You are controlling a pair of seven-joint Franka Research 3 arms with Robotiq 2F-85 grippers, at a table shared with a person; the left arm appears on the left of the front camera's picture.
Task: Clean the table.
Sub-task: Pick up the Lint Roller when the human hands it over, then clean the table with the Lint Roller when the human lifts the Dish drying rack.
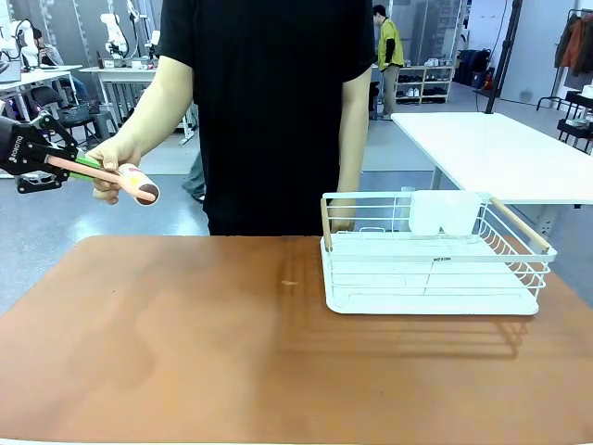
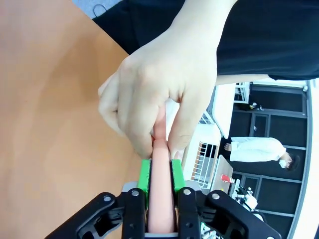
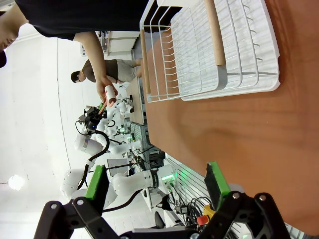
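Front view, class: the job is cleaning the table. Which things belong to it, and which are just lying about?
Belong: table, pink-handled roller, left gripper shut on its handle, person's hand holding it too.
Lying about: white dish rack, white table behind.

Dish rack (image 1: 426,301) on table (image 1: 185,352), right side

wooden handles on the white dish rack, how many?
2. Left handle stands at the left end of the dish rack; right handle runs along its right end. Neither is hidden.
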